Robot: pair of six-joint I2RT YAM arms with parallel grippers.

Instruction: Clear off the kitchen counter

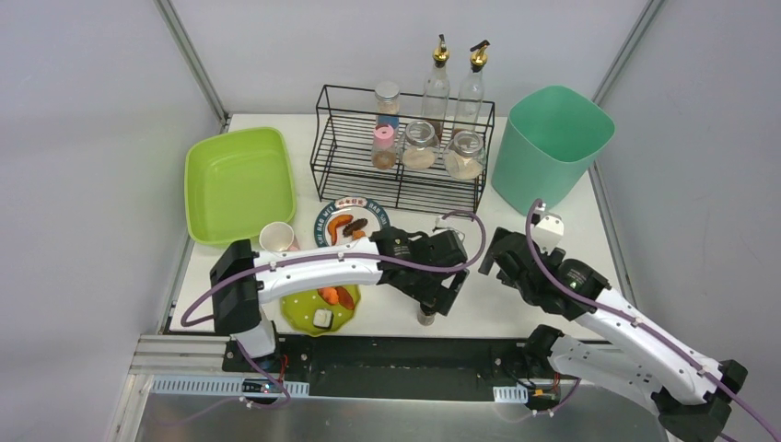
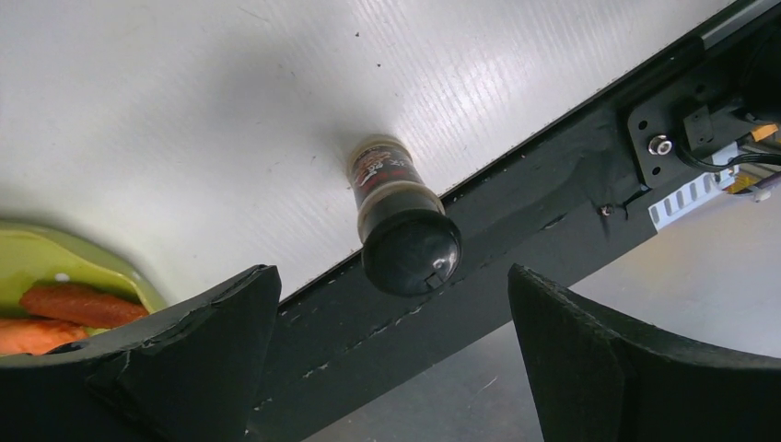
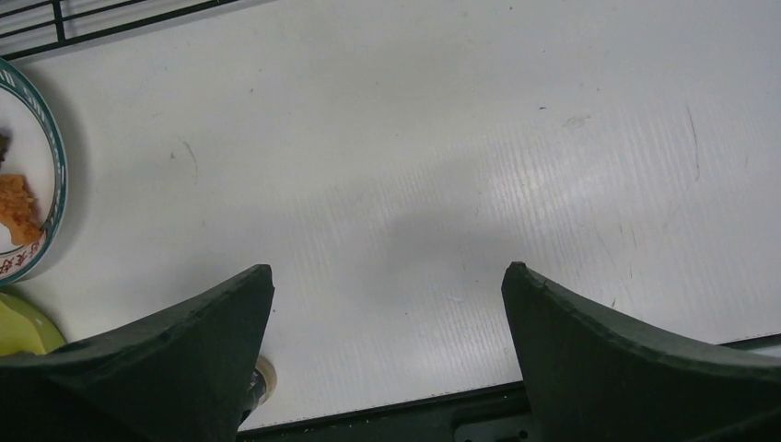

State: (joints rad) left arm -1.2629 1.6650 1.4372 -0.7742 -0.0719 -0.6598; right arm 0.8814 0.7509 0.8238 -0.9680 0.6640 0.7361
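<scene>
White kitchen counter (image 1: 571,241) ahead of the arms looks far from cleared: plates (image 1: 322,219), cup (image 1: 276,238) and black-capped bottle (image 2: 391,189) sit on it, left gripper (image 2: 391,276) gaping over the bottle, right gripper (image 3: 387,276) gaping, empty.

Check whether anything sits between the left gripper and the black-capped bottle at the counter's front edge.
Nothing visible does. The left gripper hangs open above the black-capped bottle, which stands alone on the kitchen counter by its front rail. The green plate sits off to one side, outside the fingers.
</scene>
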